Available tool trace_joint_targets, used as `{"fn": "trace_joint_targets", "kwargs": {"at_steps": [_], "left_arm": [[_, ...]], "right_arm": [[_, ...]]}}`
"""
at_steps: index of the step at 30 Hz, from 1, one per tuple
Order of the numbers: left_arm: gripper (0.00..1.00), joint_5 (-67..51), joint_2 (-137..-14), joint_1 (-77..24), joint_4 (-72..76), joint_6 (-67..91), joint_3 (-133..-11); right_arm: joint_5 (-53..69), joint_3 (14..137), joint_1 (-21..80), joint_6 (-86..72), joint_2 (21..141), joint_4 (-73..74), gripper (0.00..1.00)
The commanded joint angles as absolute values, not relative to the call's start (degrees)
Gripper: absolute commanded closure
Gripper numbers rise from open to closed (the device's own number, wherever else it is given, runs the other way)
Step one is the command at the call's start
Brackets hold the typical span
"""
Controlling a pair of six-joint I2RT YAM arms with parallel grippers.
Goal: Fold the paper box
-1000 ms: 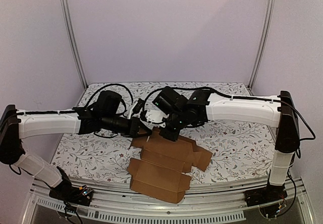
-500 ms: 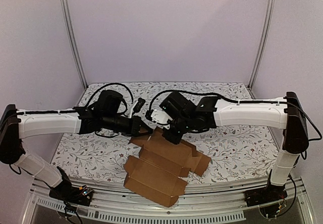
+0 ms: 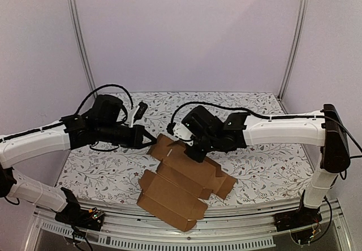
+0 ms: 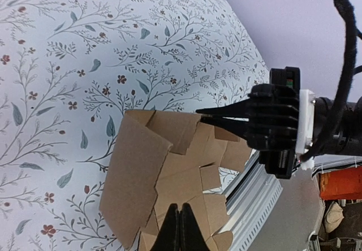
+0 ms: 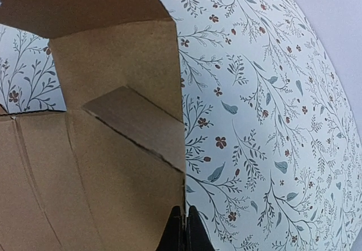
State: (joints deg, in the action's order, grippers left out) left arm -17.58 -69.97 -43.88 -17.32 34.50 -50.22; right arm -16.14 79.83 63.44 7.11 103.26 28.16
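The paper box (image 3: 181,177) is a flat brown die-cut cardboard sheet with flaps, lying on the table with its near end over the front edge. It also shows in the left wrist view (image 4: 169,166) and the right wrist view (image 5: 102,166). My right gripper (image 3: 194,155) is shut on the sheet's edge (image 5: 185,214), holding its far part slightly raised; it also shows in the left wrist view (image 4: 201,114). My left gripper (image 3: 151,140) is shut and empty, just left of the sheet's far-left flap, its tips (image 4: 180,211) above the cardboard.
The table carries a white floral cloth (image 3: 254,155). A metal rail (image 3: 237,231) runs along the front edge, under the overhanging cardboard. Two upright frame posts (image 3: 79,42) stand at the back corners. Black cables loop over both arms.
My left arm has drawn back to the left, away from the sheet's far-left flap. My right gripper has barely moved, and the sheet's near end has slid a little leftward.
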Motion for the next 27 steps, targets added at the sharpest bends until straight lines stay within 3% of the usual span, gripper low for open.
{"fn": "trace_joint_targets", "kwargs": {"at_steps": [1,11,27], "left_arm": [[1.0,-13.62,-65.03,-44.34,-22.83,32.9,-49.16],[1.0,-7.79,-61.96,-44.14,-21.59,31.43,-43.64],[1.0,-10.94,-66.16,-43.68,-10.47,31.67,-35.88]], "right_arm": [[-21.01,77.92,65.04,10.09,101.47,25.78,1.0],[-27.67,75.11,69.06,17.49,101.25,21.67,1.0],[-38.39,76.66,72.96,28.99,102.63,20.49,1.0]]}}
